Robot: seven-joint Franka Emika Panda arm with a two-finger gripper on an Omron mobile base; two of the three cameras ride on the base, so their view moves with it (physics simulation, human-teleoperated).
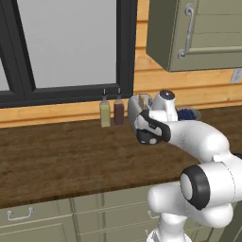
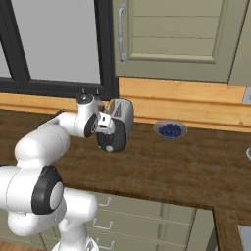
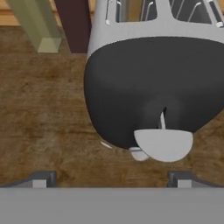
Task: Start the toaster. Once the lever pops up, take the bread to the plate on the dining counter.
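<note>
The toaster [image 3: 153,83] stands on the wood wall counter, its rounded black end panel facing my hand. A pale grey lever tab [image 3: 162,144] sticks out low on that panel, under a short slot. My gripper [image 3: 111,180] is open, its fingertips [image 3: 41,179] spread wide just short of the lever and touching nothing. From the right base view, the gripper [image 2: 104,127] hangs against the toaster [image 2: 121,120] at its black end. A tan sliver [image 3: 130,9] shows in one slot; I cannot tell whether it is the bread. The plate and dining counter are out of view.
An olive bottle [image 1: 105,113] and a dark maroon bottle [image 1: 119,111] stand just left of the toaster [image 1: 136,108], by the window. A bowl of blueberries [image 2: 170,130] sits to its right. An upper cabinet [image 2: 171,39] hangs above.
</note>
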